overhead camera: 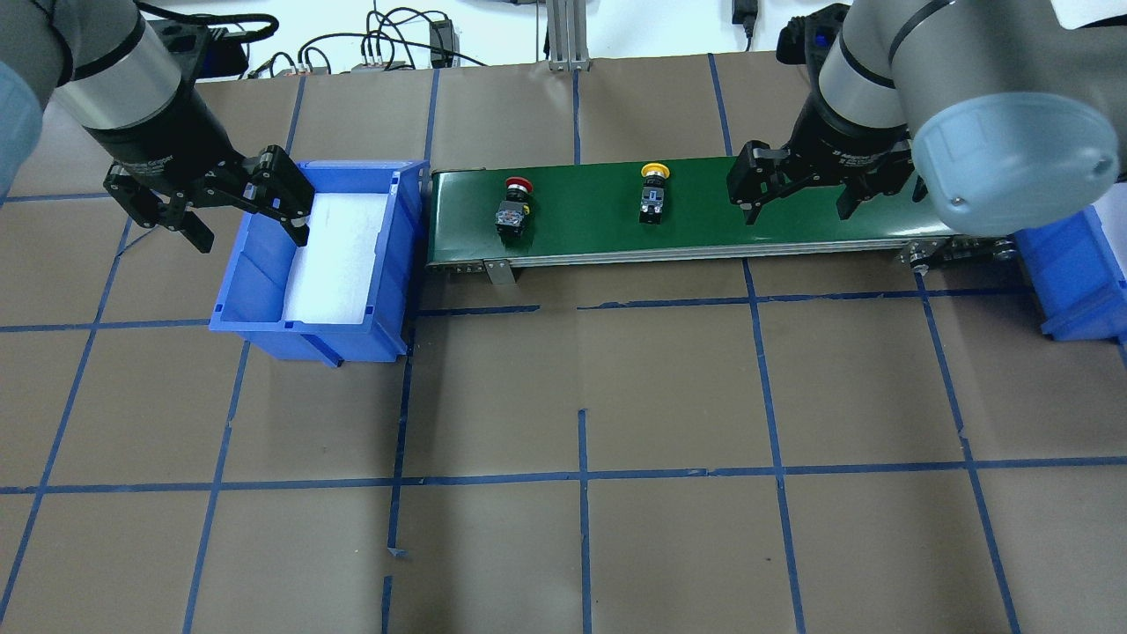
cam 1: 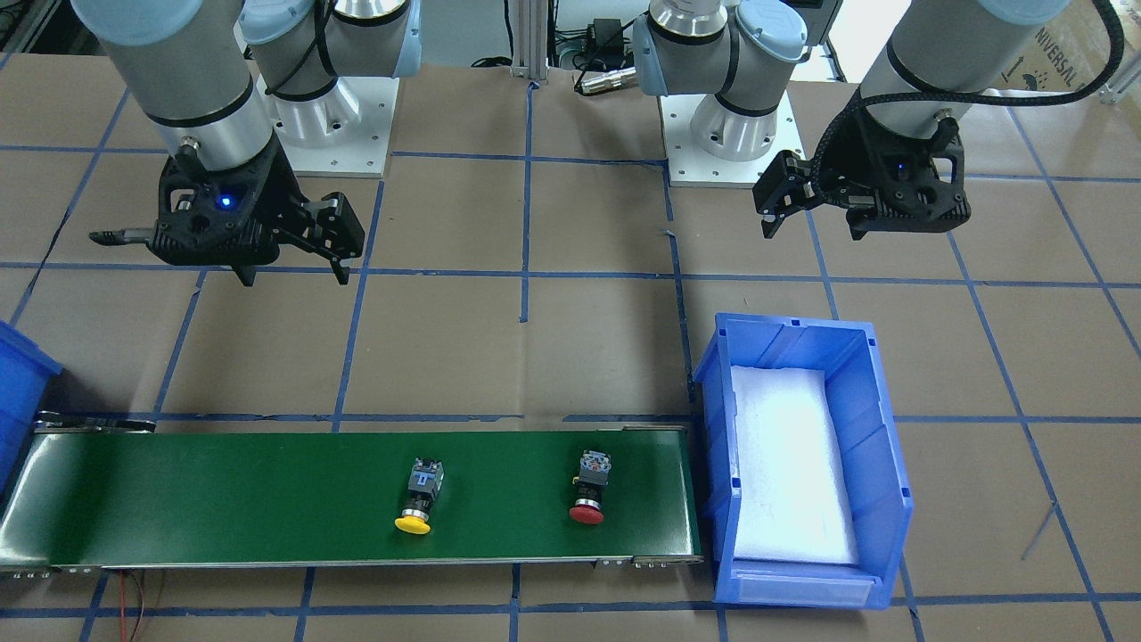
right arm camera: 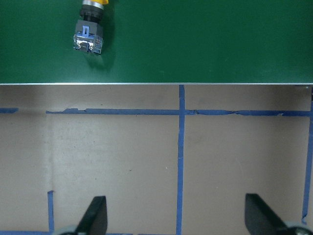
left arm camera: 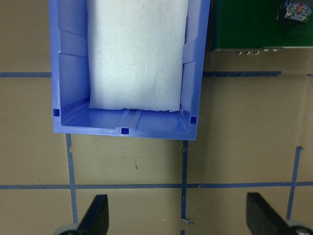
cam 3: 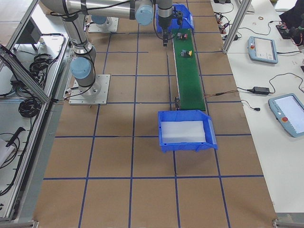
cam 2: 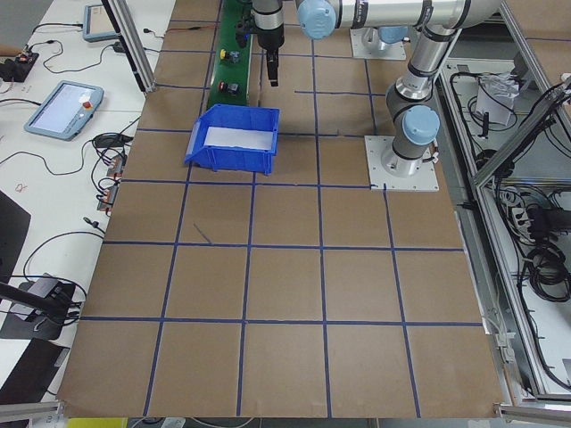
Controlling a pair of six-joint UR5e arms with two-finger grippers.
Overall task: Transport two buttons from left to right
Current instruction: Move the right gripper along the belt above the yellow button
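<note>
right pincer [overhead camera: 797,211] apart; yellow button [overhead camera: 652,192] ahead on belt [overhead camera: 581,224] | left pincer [overhead camera: 251,236] apart by bin [overhead camera: 308,339]; red button [overhead camera: 512,209] well apart

Robotics lab, tape-gridded table [overhead camera: 616,396], teach pendants [cam 3: 262,50] on side benches [cam 3: 285,161], cables [cam 2: 535,254], aluminium framing [cam 3: 236,26]

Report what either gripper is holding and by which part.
Nothing is held. The left gripper and right gripper are open and empty; the yellow button and red button lie on the green belt.
</note>
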